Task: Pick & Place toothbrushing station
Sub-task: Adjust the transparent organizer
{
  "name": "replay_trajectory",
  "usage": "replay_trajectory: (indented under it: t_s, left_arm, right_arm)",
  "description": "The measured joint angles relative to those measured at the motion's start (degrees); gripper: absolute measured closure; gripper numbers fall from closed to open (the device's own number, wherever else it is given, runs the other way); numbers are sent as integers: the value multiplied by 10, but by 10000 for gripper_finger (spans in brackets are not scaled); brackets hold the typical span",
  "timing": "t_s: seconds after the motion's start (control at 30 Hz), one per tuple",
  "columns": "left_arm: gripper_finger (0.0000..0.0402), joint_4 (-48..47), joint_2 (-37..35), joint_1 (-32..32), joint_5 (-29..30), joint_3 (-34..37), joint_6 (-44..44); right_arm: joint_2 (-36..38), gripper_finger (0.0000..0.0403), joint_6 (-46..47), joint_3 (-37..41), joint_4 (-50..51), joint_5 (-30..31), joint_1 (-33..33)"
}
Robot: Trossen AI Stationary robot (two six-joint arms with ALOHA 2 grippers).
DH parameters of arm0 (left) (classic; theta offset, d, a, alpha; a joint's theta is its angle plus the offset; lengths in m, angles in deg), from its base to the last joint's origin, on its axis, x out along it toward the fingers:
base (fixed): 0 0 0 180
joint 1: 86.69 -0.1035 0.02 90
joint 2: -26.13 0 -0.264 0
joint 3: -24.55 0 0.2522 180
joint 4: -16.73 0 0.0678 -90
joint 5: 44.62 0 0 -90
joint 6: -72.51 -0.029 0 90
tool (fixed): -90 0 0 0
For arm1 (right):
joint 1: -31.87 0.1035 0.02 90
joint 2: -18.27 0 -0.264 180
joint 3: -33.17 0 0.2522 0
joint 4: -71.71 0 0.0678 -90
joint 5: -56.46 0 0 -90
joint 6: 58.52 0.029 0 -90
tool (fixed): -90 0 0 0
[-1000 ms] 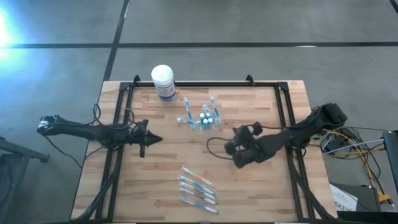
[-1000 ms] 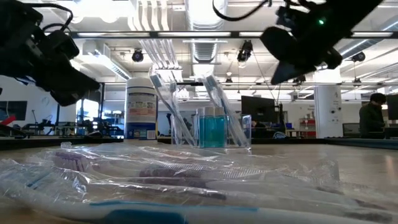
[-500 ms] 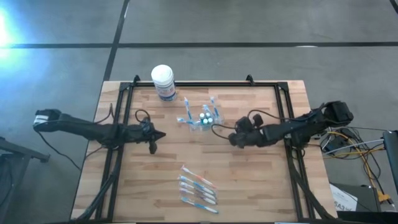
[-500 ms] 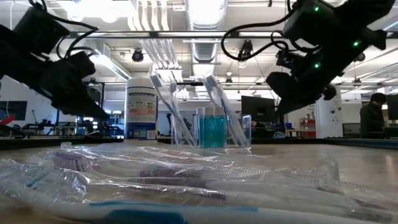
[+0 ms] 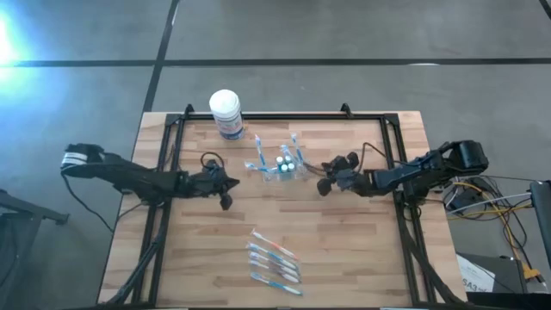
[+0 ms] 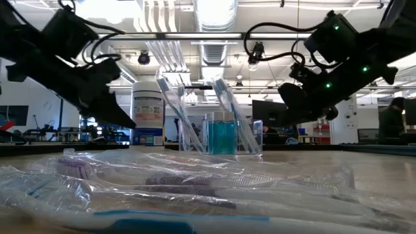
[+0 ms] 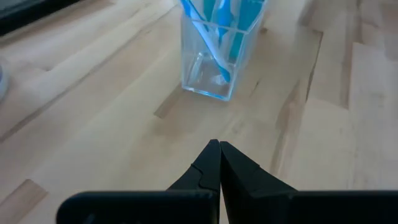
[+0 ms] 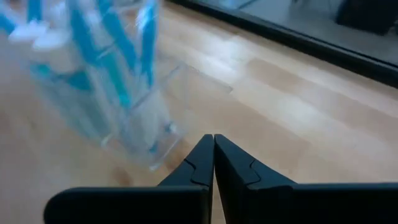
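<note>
Hands both pressed together, empty: your left hand (image 5: 225, 201) has closed in at the cup's (image 5: 281, 169) eight o'clock, right hand (image 5: 325, 186) at four; spread them before grasping.

We see even, bright overhead light, strong white glare on the grey concrete floor (image 5: 10, 39), glowing ceiling strip lamps (image 6: 214, 13), blurred clear plastic toothbrush cup (image 8: 118, 93), out-of-focus crinkled clear wrapping (image 6: 162, 185).
</note>
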Motion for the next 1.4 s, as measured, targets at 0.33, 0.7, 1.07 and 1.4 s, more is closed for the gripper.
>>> replay_trajectory:
  t_s: [0.33,0.7,1.07,1.4]
  left_arm:
    - [397,0,125,-5,46,-86,19]
    - [397,13,188,-24,50,-133,15]
    - [398,20,188,-37,27,-139,-10]
    - [398,20,188,-64,-6,-140,-19]
  right_arm:
    - [0,394,36,67,-119,-42,-28]
    - [-34,394,18,50,-119,-47,-28]
    - [-116,394,-21,-16,-119,-89,-55]
    - [-156,394,-40,-55,-119,-119,-55]
